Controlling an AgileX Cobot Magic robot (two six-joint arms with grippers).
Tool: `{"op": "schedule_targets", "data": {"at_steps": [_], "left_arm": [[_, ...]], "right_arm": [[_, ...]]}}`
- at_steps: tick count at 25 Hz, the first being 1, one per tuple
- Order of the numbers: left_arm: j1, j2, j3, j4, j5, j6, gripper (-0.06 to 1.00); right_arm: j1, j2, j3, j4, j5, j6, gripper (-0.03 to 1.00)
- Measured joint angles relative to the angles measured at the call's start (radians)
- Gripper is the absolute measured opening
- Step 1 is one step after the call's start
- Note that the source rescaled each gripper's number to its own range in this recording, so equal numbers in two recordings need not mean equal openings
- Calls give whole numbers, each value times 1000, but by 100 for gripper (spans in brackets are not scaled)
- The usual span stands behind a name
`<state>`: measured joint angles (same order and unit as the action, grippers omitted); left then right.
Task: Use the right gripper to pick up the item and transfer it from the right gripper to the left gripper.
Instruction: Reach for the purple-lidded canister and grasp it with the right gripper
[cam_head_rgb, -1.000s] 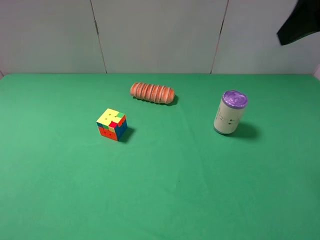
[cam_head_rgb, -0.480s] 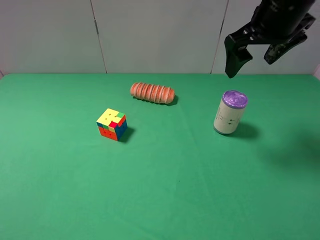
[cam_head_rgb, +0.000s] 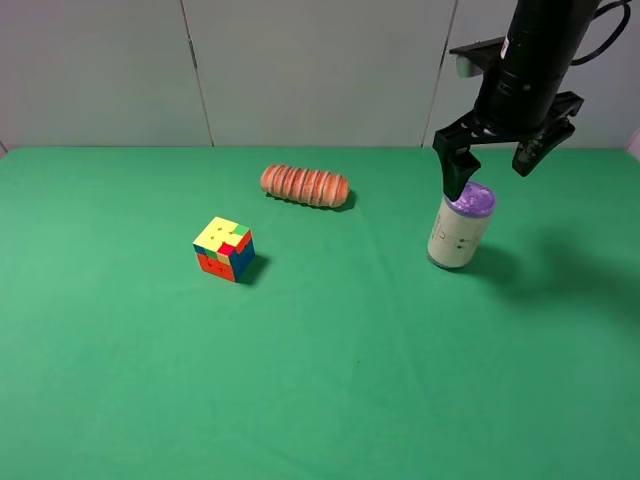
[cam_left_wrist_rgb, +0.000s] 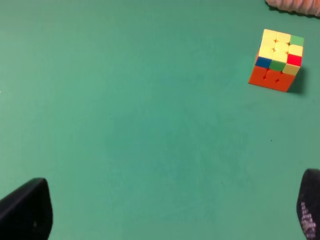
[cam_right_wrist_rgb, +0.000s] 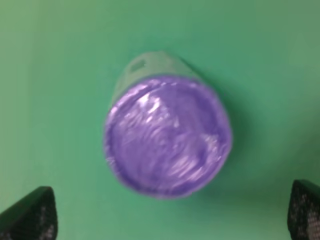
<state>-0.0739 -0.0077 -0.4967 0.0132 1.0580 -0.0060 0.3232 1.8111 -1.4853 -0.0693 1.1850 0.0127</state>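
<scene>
The item, a cream-white can (cam_head_rgb: 458, 227) with a purple top, stands upright on the green table at the right. My right gripper (cam_head_rgb: 492, 172) is open and hangs just above it, one finger by its far left edge, the other finger to the right. The right wrist view looks straight down on the can's purple top (cam_right_wrist_rgb: 168, 135), which lies between the two spread fingertips (cam_right_wrist_rgb: 30, 216). My left gripper (cam_left_wrist_rgb: 165, 212) is open, with only its fingertips showing in the left wrist view; it does not show in the high view.
A multicoloured puzzle cube (cam_head_rgb: 224, 248) sits left of centre; it also shows in the left wrist view (cam_left_wrist_rgb: 277, 59). An orange ribbed roll (cam_head_rgb: 305, 185) lies at the back centre. A grey panelled wall stands behind the green table (cam_head_rgb: 320, 380).
My right arm has come in from the upper right and dropped down until its open gripper sits just over the can. The can, cube and roll have not moved.
</scene>
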Motion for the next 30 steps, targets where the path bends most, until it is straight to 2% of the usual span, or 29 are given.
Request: {"op": "schedule_targets", "data": {"at_steps": [5, 13, 30], "left_arm": [[0, 0, 0, 0, 0, 0, 93], [0, 0, 0, 0, 0, 0, 93], [0, 0, 0, 0, 0, 0, 93]], "right_arm": [[-40, 26, 0, 31, -34, -3, 100], [-43, 85, 0, 106, -62, -51, 100], [-43, 224, 0, 103, -88, -55, 100]]}}
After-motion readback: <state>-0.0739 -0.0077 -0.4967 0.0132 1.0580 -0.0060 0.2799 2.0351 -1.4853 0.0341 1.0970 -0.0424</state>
